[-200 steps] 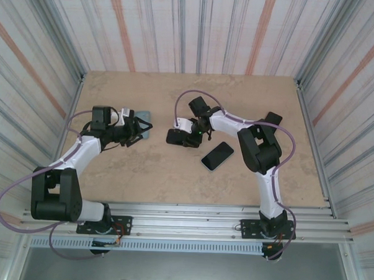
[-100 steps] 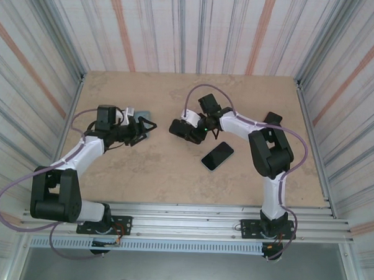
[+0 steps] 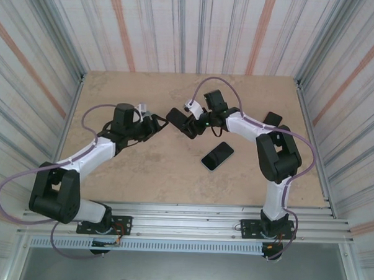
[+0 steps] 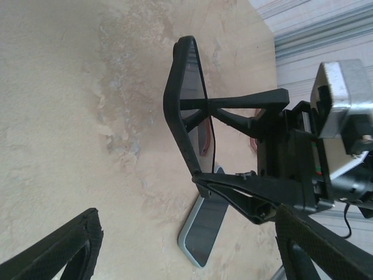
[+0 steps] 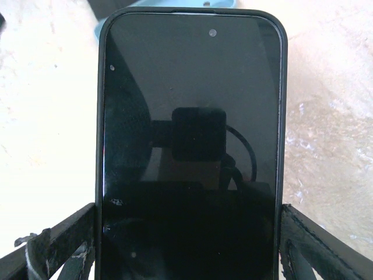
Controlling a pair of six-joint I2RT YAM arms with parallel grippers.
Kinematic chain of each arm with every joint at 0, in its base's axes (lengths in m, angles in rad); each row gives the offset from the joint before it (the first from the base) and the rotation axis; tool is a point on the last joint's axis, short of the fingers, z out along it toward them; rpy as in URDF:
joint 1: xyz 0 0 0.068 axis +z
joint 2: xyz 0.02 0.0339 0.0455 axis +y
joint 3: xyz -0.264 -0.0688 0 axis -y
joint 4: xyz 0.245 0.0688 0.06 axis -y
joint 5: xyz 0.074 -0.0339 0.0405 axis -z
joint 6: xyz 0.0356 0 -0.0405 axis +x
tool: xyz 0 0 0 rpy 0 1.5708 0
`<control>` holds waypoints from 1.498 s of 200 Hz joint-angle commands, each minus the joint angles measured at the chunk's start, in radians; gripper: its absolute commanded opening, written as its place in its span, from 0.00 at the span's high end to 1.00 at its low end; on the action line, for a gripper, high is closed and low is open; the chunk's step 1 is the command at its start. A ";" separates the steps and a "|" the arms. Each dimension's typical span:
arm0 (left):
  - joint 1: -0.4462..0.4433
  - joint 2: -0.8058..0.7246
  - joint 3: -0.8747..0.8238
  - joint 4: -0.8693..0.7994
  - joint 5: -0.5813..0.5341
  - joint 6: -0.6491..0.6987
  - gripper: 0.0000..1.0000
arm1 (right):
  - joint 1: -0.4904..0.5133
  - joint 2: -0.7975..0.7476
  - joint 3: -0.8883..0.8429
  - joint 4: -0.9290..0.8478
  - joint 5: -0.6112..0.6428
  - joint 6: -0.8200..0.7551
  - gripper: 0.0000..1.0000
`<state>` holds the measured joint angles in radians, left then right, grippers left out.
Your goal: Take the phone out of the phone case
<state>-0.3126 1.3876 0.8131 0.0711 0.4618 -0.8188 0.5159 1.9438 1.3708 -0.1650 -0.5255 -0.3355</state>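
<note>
A phone (image 5: 189, 128) with a dark screen sits in a black phone case (image 5: 280, 116). My right gripper (image 5: 189, 248) is shut on the case's long sides and holds it off the table. In the left wrist view the case (image 4: 182, 116) stands edge-on between the right gripper's fingers (image 4: 233, 111). My left gripper (image 4: 186, 233) is open with nothing between its fingers, a short way from the case. From above, the left gripper (image 3: 155, 123) faces the held case (image 3: 174, 118) near the table's middle, close to the right gripper (image 3: 186, 123).
A second phone with a pale rim (image 3: 217, 155) lies flat on the table below the held case; it is the pale-rimmed phone (image 4: 204, 233) in the left wrist view. A light blue flat item (image 3: 142, 109) lies by the left gripper. A black item (image 3: 272, 119) lies at the right.
My left arm has reached right toward the cased phone, its jaws a little narrower. The right gripper has carried the cased phone toward the far side and the left gripper.
</note>
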 commanded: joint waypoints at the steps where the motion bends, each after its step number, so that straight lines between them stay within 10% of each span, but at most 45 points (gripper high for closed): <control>1: -0.016 0.042 0.042 0.060 -0.099 -0.025 0.25 | 0.006 -0.056 -0.017 0.066 -0.058 0.077 0.52; 167: -0.091 0.256 0.182 0.129 -0.104 -0.067 0.87 | 0.021 -0.077 -0.055 0.136 -0.138 0.174 0.51; 213: -0.084 0.223 0.205 0.087 -0.111 -0.046 0.90 | 0.013 -0.083 -0.066 0.168 -0.113 0.222 0.17; 299: -0.025 0.114 0.258 0.052 -0.005 -0.074 0.90 | -0.098 -0.262 -0.334 0.499 -0.149 0.686 0.10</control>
<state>-0.3496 1.5997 1.0157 0.0879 0.4030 -0.8776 0.4545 1.7424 1.1156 0.1825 -0.6388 0.0875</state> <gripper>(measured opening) 0.129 0.908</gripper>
